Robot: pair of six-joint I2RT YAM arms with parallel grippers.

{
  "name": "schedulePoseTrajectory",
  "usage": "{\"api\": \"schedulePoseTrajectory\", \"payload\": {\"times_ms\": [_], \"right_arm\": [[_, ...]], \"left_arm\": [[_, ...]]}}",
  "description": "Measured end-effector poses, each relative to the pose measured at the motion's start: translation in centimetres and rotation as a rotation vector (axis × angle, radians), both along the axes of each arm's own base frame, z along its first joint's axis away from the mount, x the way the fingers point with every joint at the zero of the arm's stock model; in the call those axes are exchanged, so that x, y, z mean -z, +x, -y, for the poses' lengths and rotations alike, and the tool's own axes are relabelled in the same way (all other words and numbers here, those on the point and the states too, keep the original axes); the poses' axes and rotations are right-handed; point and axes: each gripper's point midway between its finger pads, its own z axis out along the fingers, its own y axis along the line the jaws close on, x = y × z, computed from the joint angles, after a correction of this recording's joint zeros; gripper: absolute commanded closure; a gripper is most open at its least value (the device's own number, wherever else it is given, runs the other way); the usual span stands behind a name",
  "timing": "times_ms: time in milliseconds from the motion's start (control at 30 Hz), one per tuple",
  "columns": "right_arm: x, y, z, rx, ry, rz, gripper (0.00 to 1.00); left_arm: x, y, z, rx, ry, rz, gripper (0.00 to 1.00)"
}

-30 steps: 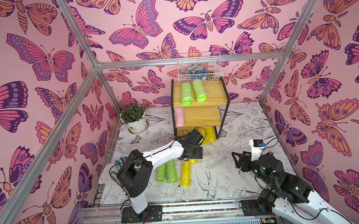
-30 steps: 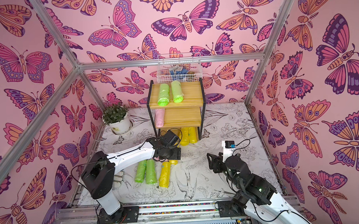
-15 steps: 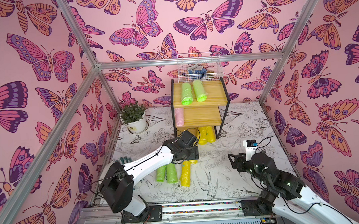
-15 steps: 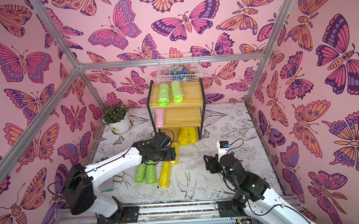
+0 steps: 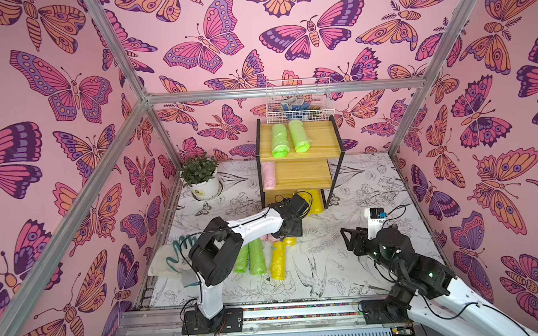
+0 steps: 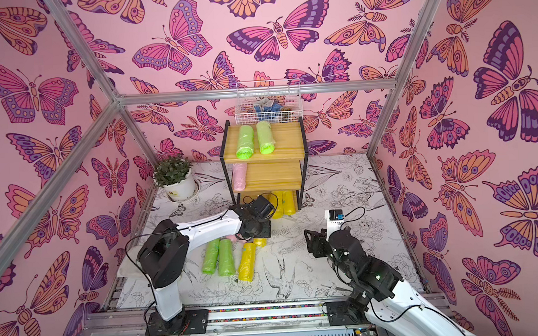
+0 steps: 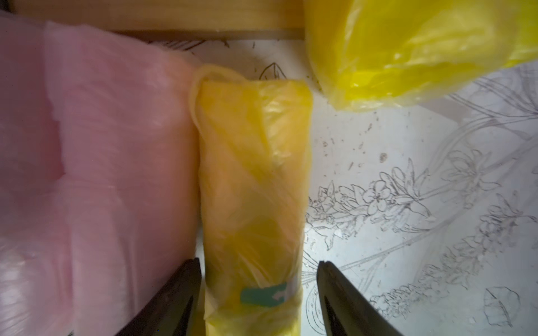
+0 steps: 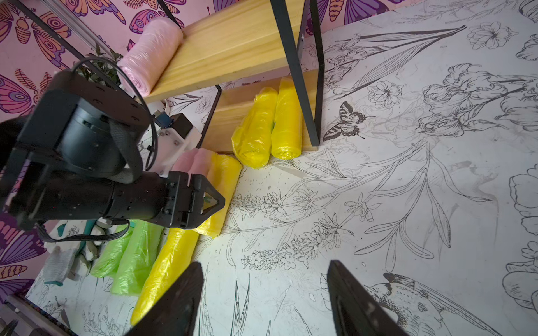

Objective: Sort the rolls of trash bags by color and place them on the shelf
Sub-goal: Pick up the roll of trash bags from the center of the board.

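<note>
The shelf [image 5: 318, 138] holds two green rolls [image 5: 280, 140] on top, one pink roll [image 5: 268, 175] on the middle board and two yellow rolls [image 8: 270, 122] on the bottom board. On the table lie two green rolls [image 5: 255, 256], a yellow roll [image 5: 278, 260], another yellow roll [image 7: 253, 174] and pink rolls [image 7: 102, 174] beside it. My left gripper [image 7: 259, 261] straddles this second yellow roll near its taped end. One finger touches the roll and a gap shows at the other. My right gripper [image 8: 263, 263] hovers open over bare table, holding nothing.
A potted plant [image 5: 201, 178] stands left of the shelf. A white wire basket [image 5: 299, 102] hangs on the back wall above the shelf. A cloth with a teal print [image 5: 172, 257] lies at the table's left edge, near the left arm's base.
My left gripper has come down slightly over the yellow roll, its jaws narrowing. The right arm has shifted slightly.
</note>
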Motion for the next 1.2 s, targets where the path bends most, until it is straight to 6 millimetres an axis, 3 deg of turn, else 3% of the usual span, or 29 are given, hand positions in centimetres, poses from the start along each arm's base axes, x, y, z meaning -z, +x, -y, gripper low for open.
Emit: {"api": "schedulePoseTrajectory", "payload": {"times_ms": [133,233,400,500,667,767,1000,1067,1200], "right_arm": [[0.1,0.0,0.0,0.001,-0.003,-0.002,0.30],[0.1,0.1,0.0,0.003,-0.005,-0.001,0.30],[0.1,0.1,0.0,0.003,-0.005,-0.002,0.30],[0.1,0.1,0.0,0.003,-0.005,-0.002,0.30],[0.4,0.1,0.2,0.010,-0.024,-0.016,0.31],[0.0,0.2,0.3,0.018,-0.043,-0.029,0.31],[-3.9,0.7,-0.8,0.008,0.026,-0.012,0.18],[-4.4,0.7,-1.8,-0.017,0.071,-0.029,0.16],[-4.9,0.6,-5.4,-0.104,0.216,-0.093,0.10]], "left_arm": [[0.8,0.7,0.4,-0.005,0.014,0.001,0.36],[1.7,0.9,0.4,-0.011,0.023,-0.008,0.44],[1.8,1.3,0.5,-0.046,0.002,-0.009,0.73],[1.7,1.5,0.5,-0.070,-0.017,-0.007,1.00],[1.1,0.6,-0.5,-0.102,-0.037,-0.004,1.00],[-1.6,-0.4,-1.2,-0.115,-0.099,0.032,1.00],[-14.2,-2.9,-1.7,-0.129,-0.527,0.277,1.00],[-16.8,-3.9,-2.4,-0.138,-0.645,0.332,1.00],[-19.3,-5.5,-3.4,-0.161,-0.839,0.393,1.00]]}}
